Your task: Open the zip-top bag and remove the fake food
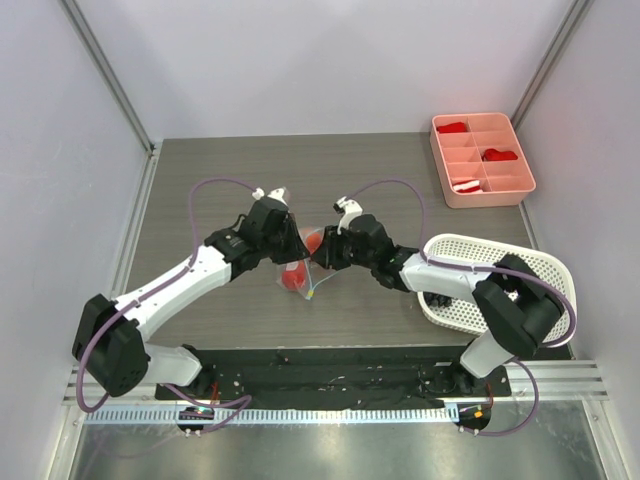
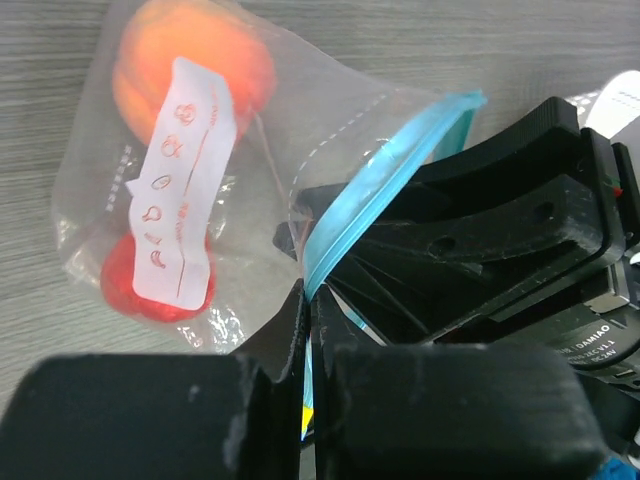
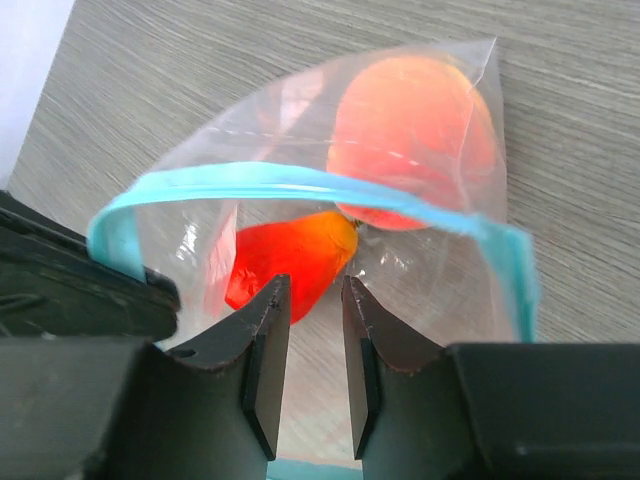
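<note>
L pincer (image 2: 305, 305) grips bag (image 2: 330, 130); R pincer (image 3: 308, 300) ajar.

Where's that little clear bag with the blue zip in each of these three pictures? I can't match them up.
Top external: the zip-top bag is small, near the picture's centre.
Left wrist: it fills the upper left and middle, its white label facing the camera.
Right wrist: it fills the middle, mouth towards the camera.
Shared landmark: the red toy piece inside it.
</note>
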You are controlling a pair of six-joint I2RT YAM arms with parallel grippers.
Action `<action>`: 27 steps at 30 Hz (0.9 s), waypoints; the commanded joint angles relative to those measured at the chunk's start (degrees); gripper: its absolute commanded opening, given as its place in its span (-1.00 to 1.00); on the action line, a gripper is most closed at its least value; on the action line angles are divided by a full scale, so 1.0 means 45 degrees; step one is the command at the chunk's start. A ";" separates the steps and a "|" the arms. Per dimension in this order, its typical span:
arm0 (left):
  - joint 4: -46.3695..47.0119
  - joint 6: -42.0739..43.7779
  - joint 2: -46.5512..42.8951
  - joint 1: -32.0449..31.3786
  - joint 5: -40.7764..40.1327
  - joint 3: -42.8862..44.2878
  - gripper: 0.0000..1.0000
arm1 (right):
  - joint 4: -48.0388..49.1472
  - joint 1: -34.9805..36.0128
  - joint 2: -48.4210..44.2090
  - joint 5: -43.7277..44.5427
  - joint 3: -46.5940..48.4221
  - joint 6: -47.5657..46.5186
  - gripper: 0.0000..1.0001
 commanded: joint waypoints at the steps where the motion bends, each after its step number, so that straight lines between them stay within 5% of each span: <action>1: 0.0189 -0.0135 -0.0552 -0.0023 -0.1107 -0.0198 -1.00 | 0.0540 0.0015 0.0253 -0.0280 0.0574 -0.0208 -0.32; 5: 0.0810 -0.0252 -0.0767 -0.0023 -0.0934 -0.0529 -1.00 | -0.0396 -0.0004 0.0254 0.0597 0.1022 -0.0324 -0.27; 14: 0.2747 -0.1618 0.0092 -0.0062 0.3051 -0.0258 -1.00 | -0.2487 -0.0083 -0.0507 0.2021 0.1766 -0.0853 -0.14; 27: 0.1886 -0.2028 -0.1040 0.0269 0.0045 -0.1641 -1.00 | -0.1571 -0.0083 0.1013 0.1360 0.1785 -0.1418 0.41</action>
